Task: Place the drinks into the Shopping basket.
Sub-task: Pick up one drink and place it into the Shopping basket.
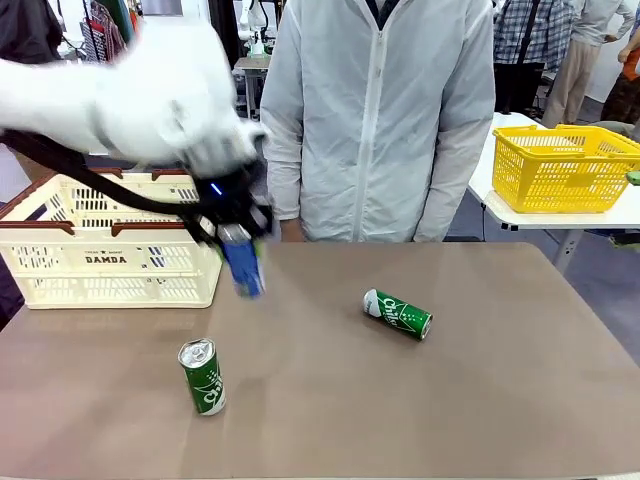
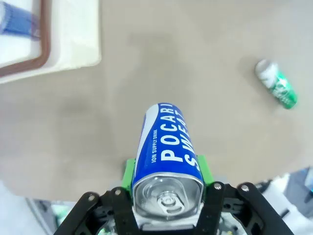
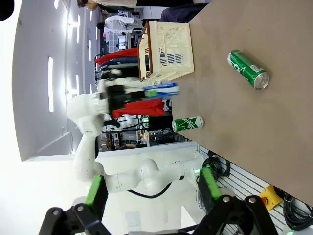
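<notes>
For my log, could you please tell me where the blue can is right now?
In the front view the blue can is clamped in the left end effector, above the table just right of the Shopping basket.

upright green can (image 1: pixel 203 377) near-left, lying green can (image 1: pixel 397 314) centre, Shopping basket (image 1: pixel 110 262) far-left, bare table (image 1: pixel 530 380) right

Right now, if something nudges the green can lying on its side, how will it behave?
The lying can is a smooth cylinder on a flat table, so it will probably roll if pushed sideways. Its glossy skin may slip in a light grip. It looks thin-walled, so a hard squeeze could dent it.
</notes>
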